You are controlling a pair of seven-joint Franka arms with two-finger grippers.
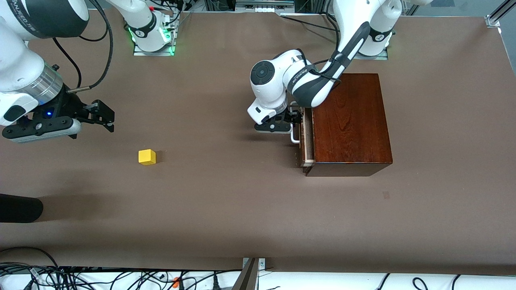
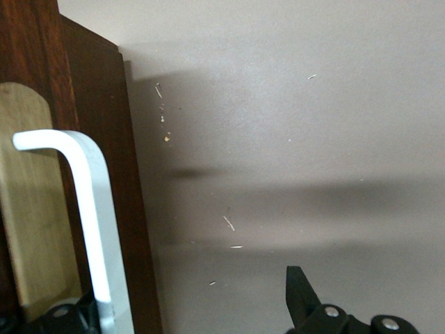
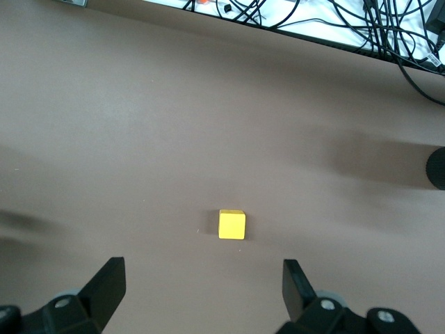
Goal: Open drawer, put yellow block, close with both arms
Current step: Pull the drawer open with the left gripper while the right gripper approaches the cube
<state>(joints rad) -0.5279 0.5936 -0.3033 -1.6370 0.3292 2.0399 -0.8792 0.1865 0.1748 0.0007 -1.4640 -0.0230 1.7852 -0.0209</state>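
The yellow block (image 1: 147, 157) (image 3: 232, 224) lies alone on the brown table toward the right arm's end. My right gripper (image 1: 105, 117) (image 3: 201, 285) hangs in the air above the table beside the block, open and empty. The drawer (image 1: 307, 139) of the dark wooden box (image 1: 350, 121) is pulled out a crack, showing a pale tray edge. My left gripper (image 1: 292, 119) (image 2: 184, 309) is low in front of the drawer, open. The white handle (image 1: 294, 139) (image 2: 90, 209) stands between its fingers, close to one of them; the other fingertip (image 2: 299, 296) is well apart.
A black rounded object (image 1: 20, 208) (image 3: 437, 168) juts in at the table's edge at the right arm's end, nearer the front camera than the block. Cables (image 1: 80, 278) lie past the table's near edge.
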